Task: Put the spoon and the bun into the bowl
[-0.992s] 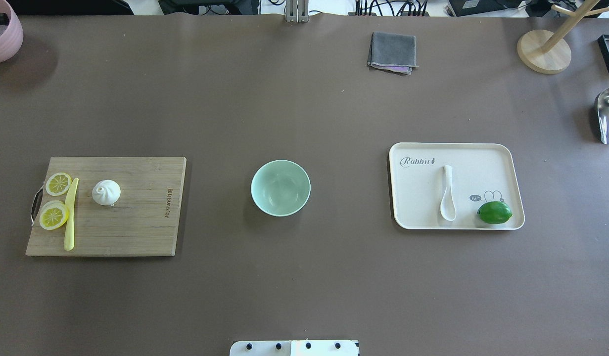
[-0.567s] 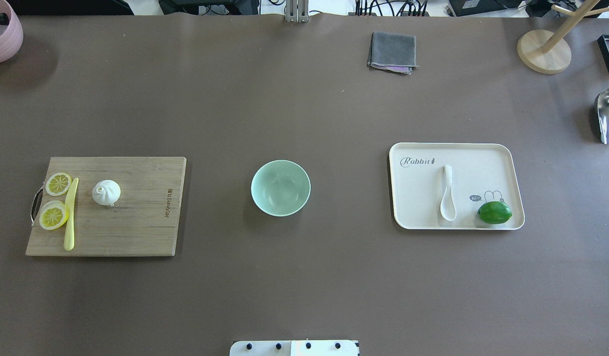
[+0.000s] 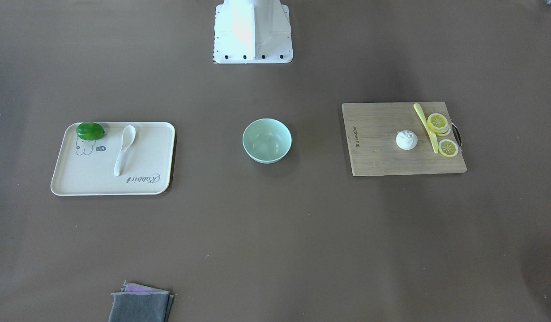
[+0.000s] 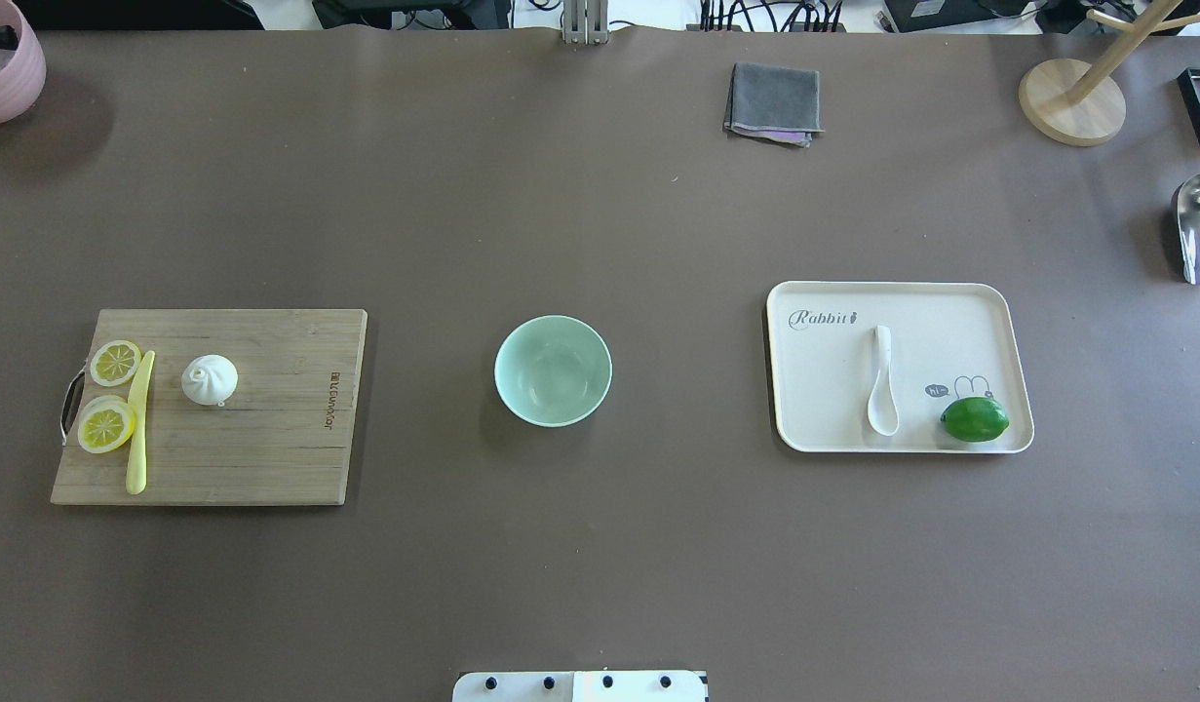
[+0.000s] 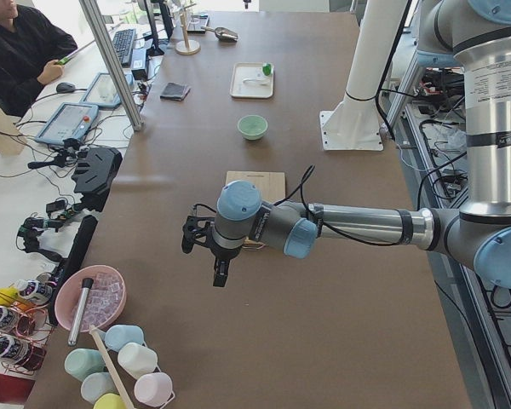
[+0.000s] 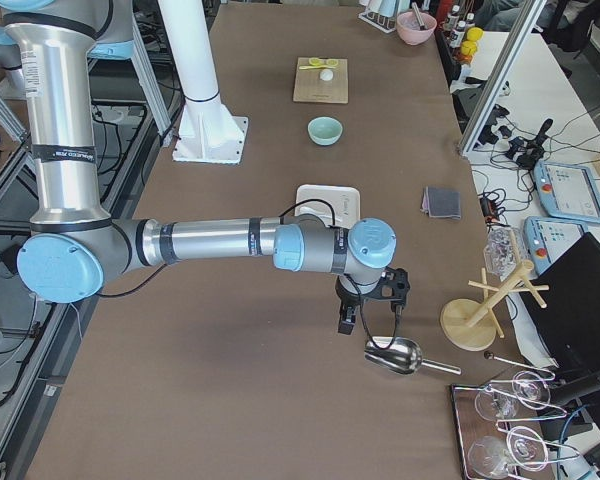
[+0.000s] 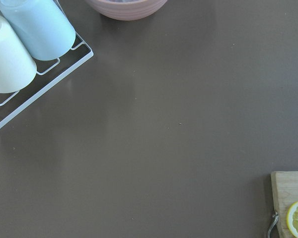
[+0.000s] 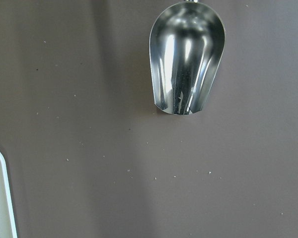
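Observation:
The mint-green bowl (image 4: 553, 370) stands empty at the table's middle, also in the front-facing view (image 3: 266, 140). The white bun (image 4: 210, 379) sits on a wooden cutting board (image 4: 268, 448) to its left. The white spoon (image 4: 882, 385) lies on a cream tray (image 4: 950, 312) to its right, scoop toward the robot. My left gripper (image 5: 203, 256) shows only in the exterior left view, hovering beyond the board's left end. My right gripper (image 6: 370, 318) shows only in the exterior right view, above the table past the tray. I cannot tell whether either is open or shut.
Three lemon slices (image 4: 107, 395) and a pale yellow knife (image 4: 138, 421) lie on the board by the bun. A green lime (image 4: 974, 418) sits on the tray. A metal scoop (image 8: 186, 57), a grey cloth (image 4: 773, 102), a wooden stand (image 4: 1072, 97), a cup rack (image 7: 20, 49) and a pink tub (image 4: 5, 58) ring the table.

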Controlling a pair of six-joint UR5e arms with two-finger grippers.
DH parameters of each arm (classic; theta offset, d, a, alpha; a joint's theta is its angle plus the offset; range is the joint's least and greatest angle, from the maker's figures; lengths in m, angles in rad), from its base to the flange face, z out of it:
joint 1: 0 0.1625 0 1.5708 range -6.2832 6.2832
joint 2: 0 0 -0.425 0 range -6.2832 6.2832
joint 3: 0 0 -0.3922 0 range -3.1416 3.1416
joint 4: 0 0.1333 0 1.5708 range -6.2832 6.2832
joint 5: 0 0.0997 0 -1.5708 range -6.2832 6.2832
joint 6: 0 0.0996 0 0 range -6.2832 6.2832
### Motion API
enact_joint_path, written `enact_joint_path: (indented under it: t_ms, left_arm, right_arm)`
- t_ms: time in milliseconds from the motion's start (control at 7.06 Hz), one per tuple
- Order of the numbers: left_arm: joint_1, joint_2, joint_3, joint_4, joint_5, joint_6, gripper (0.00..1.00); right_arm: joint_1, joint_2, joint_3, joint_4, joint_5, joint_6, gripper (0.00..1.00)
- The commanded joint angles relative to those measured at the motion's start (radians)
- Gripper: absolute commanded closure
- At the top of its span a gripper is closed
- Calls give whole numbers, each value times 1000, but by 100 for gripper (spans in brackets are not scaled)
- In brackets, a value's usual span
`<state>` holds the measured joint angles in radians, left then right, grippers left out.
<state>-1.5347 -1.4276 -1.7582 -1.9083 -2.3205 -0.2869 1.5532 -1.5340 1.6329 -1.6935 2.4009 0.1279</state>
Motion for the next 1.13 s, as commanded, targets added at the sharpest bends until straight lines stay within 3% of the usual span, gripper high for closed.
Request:
enact_joint_path:
  t_ms: [0,425,709,992]
  left_arm:
    - [1,-2,-1,0,0,0,2]
    - [1,-2,-24,0,-2,-2,2]
    - [31,-26,-43,0,-2,-8,2]
    - [71,-57,-50,-21,-3,-69,2]
  right_arm:
    - [-1,0,-2,0,0,-1,0]
    - [-16,0,7,3,-2,1,0]
    - [-121,6,166,3,-15,110,0]
    - [-252,78,229,2,-66,171,0]
